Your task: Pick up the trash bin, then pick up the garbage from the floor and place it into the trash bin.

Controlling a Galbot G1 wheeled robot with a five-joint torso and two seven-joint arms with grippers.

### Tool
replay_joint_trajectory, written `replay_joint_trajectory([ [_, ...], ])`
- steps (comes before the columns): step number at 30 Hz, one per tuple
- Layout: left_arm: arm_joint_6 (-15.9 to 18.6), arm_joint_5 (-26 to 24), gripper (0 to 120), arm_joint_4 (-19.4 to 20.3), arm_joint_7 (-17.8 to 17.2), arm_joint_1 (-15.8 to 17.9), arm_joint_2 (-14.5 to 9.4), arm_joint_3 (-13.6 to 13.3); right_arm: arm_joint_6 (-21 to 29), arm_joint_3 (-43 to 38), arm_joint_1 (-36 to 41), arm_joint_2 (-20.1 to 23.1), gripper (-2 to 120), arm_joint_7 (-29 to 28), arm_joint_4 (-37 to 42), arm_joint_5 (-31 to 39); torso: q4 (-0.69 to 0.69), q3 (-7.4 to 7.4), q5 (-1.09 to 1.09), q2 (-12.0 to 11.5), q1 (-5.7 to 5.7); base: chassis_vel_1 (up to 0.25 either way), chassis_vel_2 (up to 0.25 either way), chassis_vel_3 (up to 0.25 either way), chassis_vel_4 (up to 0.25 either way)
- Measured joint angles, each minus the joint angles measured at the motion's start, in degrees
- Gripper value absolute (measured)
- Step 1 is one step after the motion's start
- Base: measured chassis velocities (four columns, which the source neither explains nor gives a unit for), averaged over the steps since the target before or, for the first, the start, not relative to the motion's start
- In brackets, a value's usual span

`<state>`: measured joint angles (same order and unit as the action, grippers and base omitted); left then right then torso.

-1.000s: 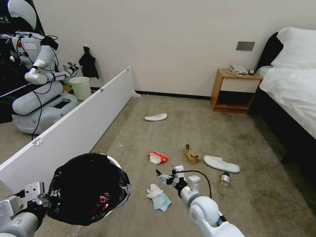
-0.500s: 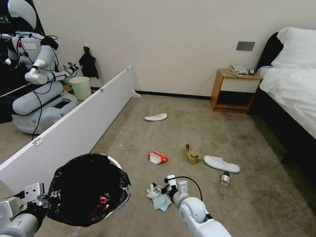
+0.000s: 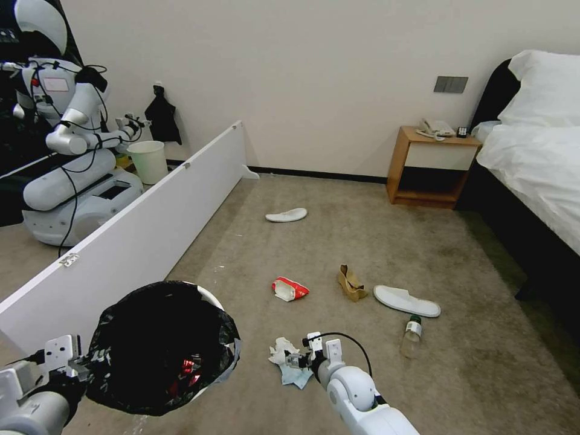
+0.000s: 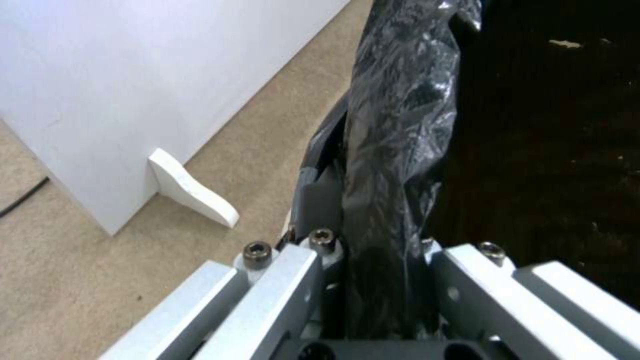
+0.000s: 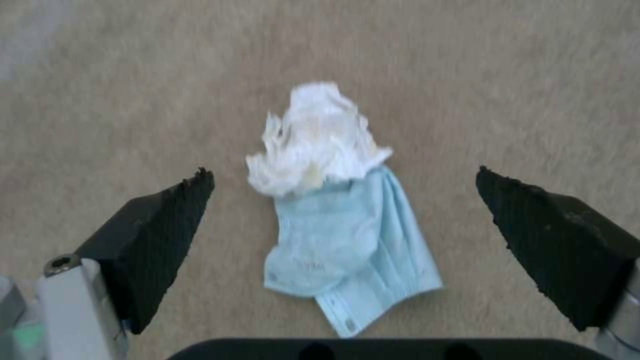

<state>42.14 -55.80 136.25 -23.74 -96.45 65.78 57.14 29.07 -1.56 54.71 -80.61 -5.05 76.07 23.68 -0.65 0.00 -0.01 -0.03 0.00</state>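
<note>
**Inspector:** Room first, largest items down.

**Assistant:** A bed (image 3: pixel 538 175) stands along the right wall with a wooden nightstand (image 3: pixel 430 166) beside it. A long white panel (image 3: pixel 130 238) runs on its edge across the carpet on the left.

**Inspector:** The trash bin?

**Assistant:** The trash bin (image 3: pixel 160 347), lined with a black bag, is lifted off the floor at lower left. The left gripper (image 4: pixel 377 265) is clenched on its rim, bag plastic pinched between the fingers. Something red lies inside the bin.

**Inspector:** The right arm?

**Assistant:** The right gripper (image 3: pixel 294 360) is low over the carpet with its jaws spread wide, grasping nothing. In the right wrist view the crumpled white tissue (image 5: pixel 340 200), on top of a light blue face mask, lies on the floor between the two black pads (image 5: pixel 160 235), touching neither.

**Inspector:** Remaining litter?

**Assistant:** Two white slippers (image 3: pixel 406 301) (image 3: pixel 286 215), a brown paper bag (image 3: pixel 351 283), a clear bottle (image 3: pixel 411 336) and a red-white wrapper (image 3: pixel 289 289) lie apart on the carpet.
</note>
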Motion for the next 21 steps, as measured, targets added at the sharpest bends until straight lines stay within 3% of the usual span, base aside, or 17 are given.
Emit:
replay_joint_trajectory([
  [21,0.0,-0.25,3,0.46,0.05,-0.47,0.02,0.36,-0.04,-0.44,-3.1,-3.11,100,2.01,-9.22,-2.31,0.0,0.0,0.0,0.0,0.0,0.0,0.0,0.0,0.0],
])
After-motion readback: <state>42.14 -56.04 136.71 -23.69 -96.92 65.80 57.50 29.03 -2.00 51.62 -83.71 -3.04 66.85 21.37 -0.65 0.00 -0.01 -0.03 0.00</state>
